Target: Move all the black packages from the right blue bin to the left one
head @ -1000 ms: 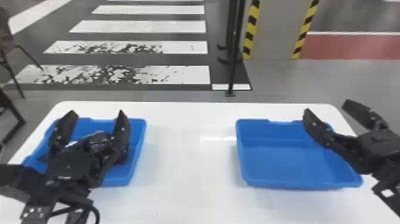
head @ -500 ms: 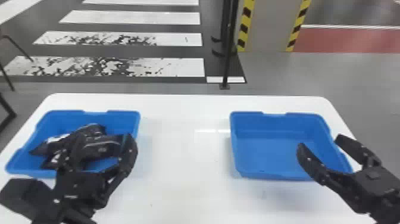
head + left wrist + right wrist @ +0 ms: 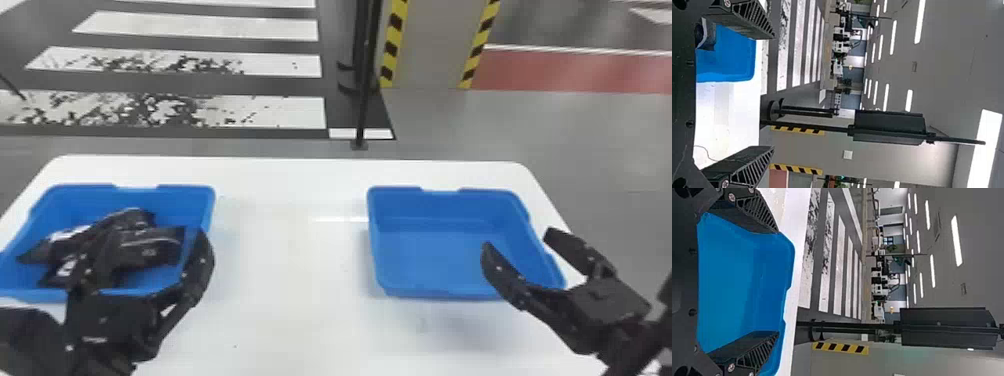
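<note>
Several black packages (image 3: 150, 247), some with white patches, lie heaped in the left blue bin (image 3: 187, 190). Over that bin's near part, my left gripper (image 3: 152, 235) stands open, one finger in front of the packages and partly hiding them. The left wrist view has the gripper (image 3: 773, 93) with its fingers wide apart and nothing between them, beside a blue bin (image 3: 730, 58). Bare blue floor shows in the right bin (image 3: 425, 260). My right gripper (image 3: 520, 240) is open at that bin's near right side; in the right wrist view the gripper (image 3: 777, 282) spans the bin (image 3: 730, 278), holding nothing.
Both bins stand on a white table (image 3: 290, 260), with a wide strip of tabletop between them. Beyond its far edge, a thin black post (image 3: 365, 90) rises from the floor near a pillar (image 3: 430, 45) with yellow-black striping.
Both grippers have drawn back toward the table's near side relative to the bins, uncovering more of the packages. The head view has shifted slightly, and both grippers remain open.
</note>
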You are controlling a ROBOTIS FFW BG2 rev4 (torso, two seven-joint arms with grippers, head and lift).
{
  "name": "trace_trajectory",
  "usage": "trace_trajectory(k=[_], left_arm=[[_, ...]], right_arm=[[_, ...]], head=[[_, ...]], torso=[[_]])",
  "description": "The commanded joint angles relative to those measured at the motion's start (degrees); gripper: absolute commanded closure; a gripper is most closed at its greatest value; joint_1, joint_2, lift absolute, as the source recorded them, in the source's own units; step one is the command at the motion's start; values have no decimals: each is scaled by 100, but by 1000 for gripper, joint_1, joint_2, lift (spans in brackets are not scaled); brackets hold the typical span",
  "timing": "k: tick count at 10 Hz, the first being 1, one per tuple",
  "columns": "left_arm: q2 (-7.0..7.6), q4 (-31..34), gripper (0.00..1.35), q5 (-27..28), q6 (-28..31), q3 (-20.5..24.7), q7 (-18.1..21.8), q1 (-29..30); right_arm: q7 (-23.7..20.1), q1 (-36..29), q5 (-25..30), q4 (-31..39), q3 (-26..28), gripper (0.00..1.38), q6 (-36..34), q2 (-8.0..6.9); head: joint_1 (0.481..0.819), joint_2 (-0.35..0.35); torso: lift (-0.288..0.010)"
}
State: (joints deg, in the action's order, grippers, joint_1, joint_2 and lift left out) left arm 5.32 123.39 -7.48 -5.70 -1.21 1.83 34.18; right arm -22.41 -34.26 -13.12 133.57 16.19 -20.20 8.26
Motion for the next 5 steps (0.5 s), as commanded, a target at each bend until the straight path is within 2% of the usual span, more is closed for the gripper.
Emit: trace_trajectory(k=[1, 3, 5], left_arm=[[-5, 1, 62, 40, -7, 7, 1, -1], [-67, 1, 62, 63, 35, 133, 10, 69], [-84, 1, 62, 63, 7, 144, 10, 83]], right_arm=[[0, -19, 20, 38, 3, 131, -61, 0], [0, -19, -25, 66, 26, 220, -160, 0], [0, -33, 9, 108, 26, 226, -160, -9]], head=[[695, -79], [695, -78], [695, -67]], torso=[[-168], [-168], [-168]])
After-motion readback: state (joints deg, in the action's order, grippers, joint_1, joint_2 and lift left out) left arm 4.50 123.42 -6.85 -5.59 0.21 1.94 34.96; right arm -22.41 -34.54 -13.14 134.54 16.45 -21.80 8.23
